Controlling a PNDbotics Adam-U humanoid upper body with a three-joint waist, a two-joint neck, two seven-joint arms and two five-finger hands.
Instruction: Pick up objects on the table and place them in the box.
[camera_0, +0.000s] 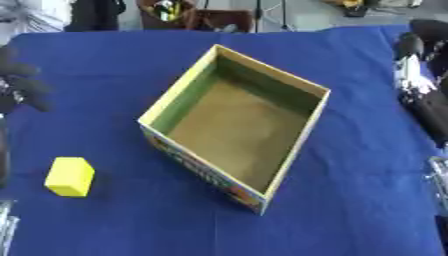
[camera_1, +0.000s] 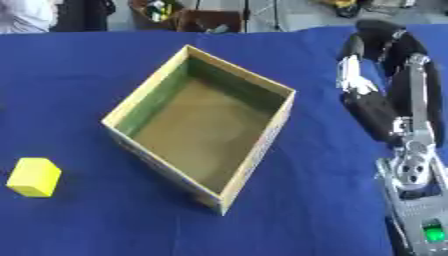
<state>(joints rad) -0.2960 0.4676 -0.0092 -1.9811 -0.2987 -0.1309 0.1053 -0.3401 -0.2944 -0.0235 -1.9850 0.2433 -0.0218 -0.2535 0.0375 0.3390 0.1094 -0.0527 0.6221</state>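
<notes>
An open cardboard box (camera_0: 295, 141) stands askew in the middle of the blue table, with nothing showing on its brown floor. A yellow block (camera_0: 70, 176) lies on the cloth to the box's lower left, apart from it. My left hand (camera_0: 21, 86) shows dark and blurred at the left edge, above the block and not touching it. My right hand (camera_1: 360, 80) hangs over the table to the right of the box, its black and silver arm (camera_1: 414, 150) rising from the lower right. Neither hand holds anything that I can see.
The blue cloth (camera_1: 131, 220) covers the whole table. Past the far edge stand a brown bin (camera_0: 188, 15) with small items in it and some dark stands on the floor.
</notes>
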